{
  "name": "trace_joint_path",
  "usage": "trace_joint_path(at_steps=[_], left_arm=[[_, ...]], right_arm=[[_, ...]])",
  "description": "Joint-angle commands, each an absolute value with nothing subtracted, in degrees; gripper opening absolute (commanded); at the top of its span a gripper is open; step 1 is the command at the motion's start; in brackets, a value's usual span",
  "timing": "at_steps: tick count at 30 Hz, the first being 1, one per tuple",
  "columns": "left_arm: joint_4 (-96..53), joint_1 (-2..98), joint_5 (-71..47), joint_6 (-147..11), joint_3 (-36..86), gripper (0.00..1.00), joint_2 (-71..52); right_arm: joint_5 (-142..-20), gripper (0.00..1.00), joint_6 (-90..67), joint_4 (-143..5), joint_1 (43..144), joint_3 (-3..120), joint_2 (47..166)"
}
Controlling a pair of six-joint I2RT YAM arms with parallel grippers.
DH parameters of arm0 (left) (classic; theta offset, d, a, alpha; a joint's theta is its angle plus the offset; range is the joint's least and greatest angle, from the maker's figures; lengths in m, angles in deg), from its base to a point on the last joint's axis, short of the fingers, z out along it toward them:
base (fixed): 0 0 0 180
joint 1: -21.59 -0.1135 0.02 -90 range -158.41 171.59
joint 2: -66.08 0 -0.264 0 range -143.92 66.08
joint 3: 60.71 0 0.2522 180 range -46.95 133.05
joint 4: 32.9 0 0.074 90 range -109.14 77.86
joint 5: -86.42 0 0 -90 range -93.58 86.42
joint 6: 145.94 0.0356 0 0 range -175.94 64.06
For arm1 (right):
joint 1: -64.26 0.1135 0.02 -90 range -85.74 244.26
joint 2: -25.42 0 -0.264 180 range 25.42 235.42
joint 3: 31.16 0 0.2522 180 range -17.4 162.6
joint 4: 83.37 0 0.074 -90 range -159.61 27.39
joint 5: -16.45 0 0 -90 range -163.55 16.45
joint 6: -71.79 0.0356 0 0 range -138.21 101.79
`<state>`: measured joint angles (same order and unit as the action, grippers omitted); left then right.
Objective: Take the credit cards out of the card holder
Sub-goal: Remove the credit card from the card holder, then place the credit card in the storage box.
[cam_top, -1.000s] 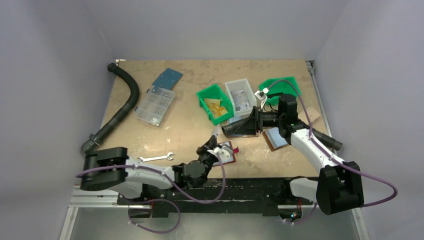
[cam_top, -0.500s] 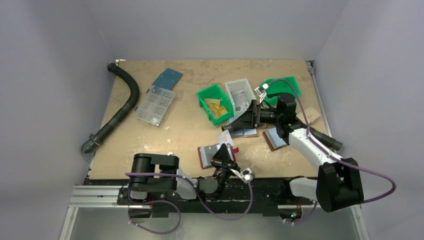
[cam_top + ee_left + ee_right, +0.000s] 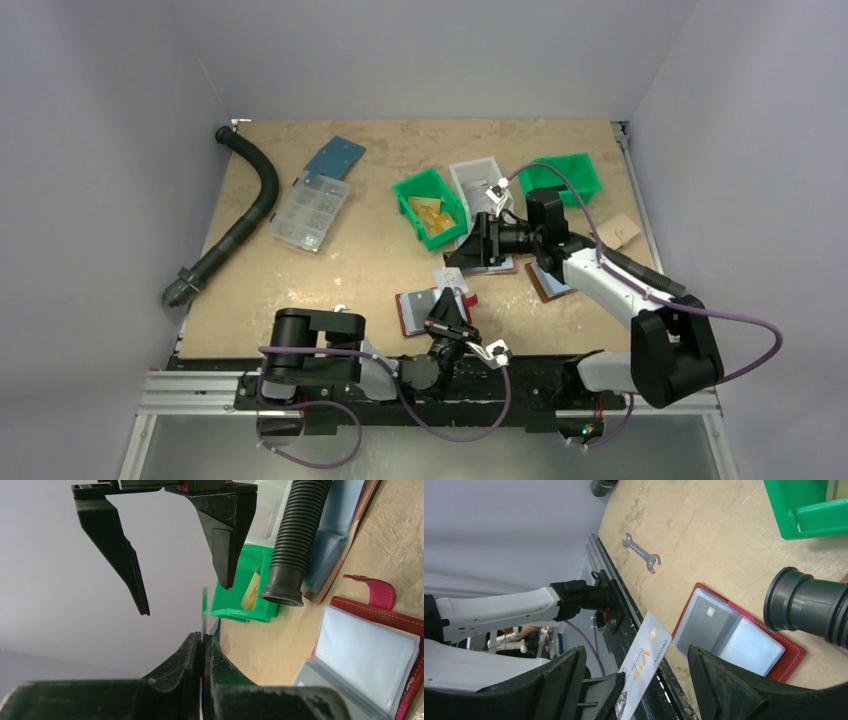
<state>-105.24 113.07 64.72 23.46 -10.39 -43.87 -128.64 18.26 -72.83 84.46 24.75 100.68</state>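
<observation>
- The left gripper [image 3: 202, 642] pinches one credit card [image 3: 646, 662] by its lower edge and holds it raised just above the card holder [image 3: 744, 647].
- The card holder lies open at the near middle, and a dark card [image 3: 702, 620] is in one of its pockets.
- The right gripper [image 3: 636, 650] is spread wide, with its jaws on either side of the raised card.
- I judge the step to be a handover. Next, the right jaws should close squarely on the free end before the left lets go.

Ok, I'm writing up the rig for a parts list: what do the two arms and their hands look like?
Both the left arm and the right arm have white link shells between bulky black joint housings, with a purple cable looping along each. The left hand and right hand are matte black, each with two tapered, wedge-shaped fingers.
</observation>
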Motion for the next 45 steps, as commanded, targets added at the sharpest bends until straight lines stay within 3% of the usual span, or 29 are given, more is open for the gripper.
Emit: trace_joint_path(at_steps=[1, 4, 6, 8, 10, 11, 16, 20, 22, 23, 24, 29, 32, 35, 45], left_arm=[[-121.02, 113.61, 65.94, 25.75, -8.57, 0.00, -44.67], [-121.09, 113.61, 65.96, 25.71, -8.33, 0.00, -44.74], [-121.17, 113.59, 65.97, 25.72, -8.28, 0.00, -44.60], [-121.15, 113.61, 66.08, 25.35, -8.27, 0.00, -44.50], [-121.05, 113.61, 66.51, 23.83, -8.34, 0.00, -44.16], [-121.06, 113.61, 66.68, 22.50, -8.59, 0.00, -43.84], [-120.98, 114.98, 69.38, 10.63, -10.94, 0.03, -40.43], [-108.15, 116.77, 70.84, -8.12, -12.58, 0.40, -34.09], [-82.94, 116.84, 66.90, -25.69, -11.38, 0.53, -28.02], [-70.82, 116.26, 62.51, -35.51, -10.02, 0.84, -24.88], [-61.93, 114.99, 56.50, -44.19, -8.54, 0.90, -22.27], [-47.23, 111.03, 43.14, -57.28, -6.10, 0.96, -15.97], [-37.52, 106.19, 31.53, -62.61, -3.98, 0.89, -10.96], [-33.59, 99.31, 23.24, -67.93, -4.89, 0.88, -5.41], [-27.77, 80.73, 13.43, -80.19, -10.93, 0.97, 5.62]], right_arm=[[-126.14, 0.82, 13.85, -70.30, 85.35, 27.27, 100.97], [-127.60, 0.77, 13.80, -70.37, 86.30, 27.33, 101.86], [-129.24, 0.67, 13.86, -70.59, 86.79, 27.58, 102.65], [-131.05, 0.40, 14.01, -71.74, 86.84, 27.57, 103.34], [-132.67, 0.04, 14.20, -73.58, 86.83, 27.74, 104.01], [-133.26, 0.00, 14.22, -73.78, 86.80, 28.09, 104.28], [-134.97, 0.00, 10.48, -74.99, 84.82, 29.60, 102.72], [-136.34, 0.00, 7.16, -75.05, 81.04, 30.01, 99.80], [-137.65, 0.00, 6.36, -75.29, 78.92, 30.08, 99.06], [-138.33, 0.00, 6.24, -75.50, 77.81, 30.02, 98.92], [-139.04, 0.00, 6.20, -75.80, 76.93, 29.86, 99.01], [-139.17, 0.00, -1.80, -72.06, 74.51, 31.94, 100.29], [-138.61, 0.00, -21.17, -57.03, 72.30, 37.98, 101.64], [-131.99, 0.00, -35.25, -44.13, 71.07, 44.45, 103.43], [-113.74, 0.00, -30.29, -49.60, 70.96, 59.02, 114.92]])
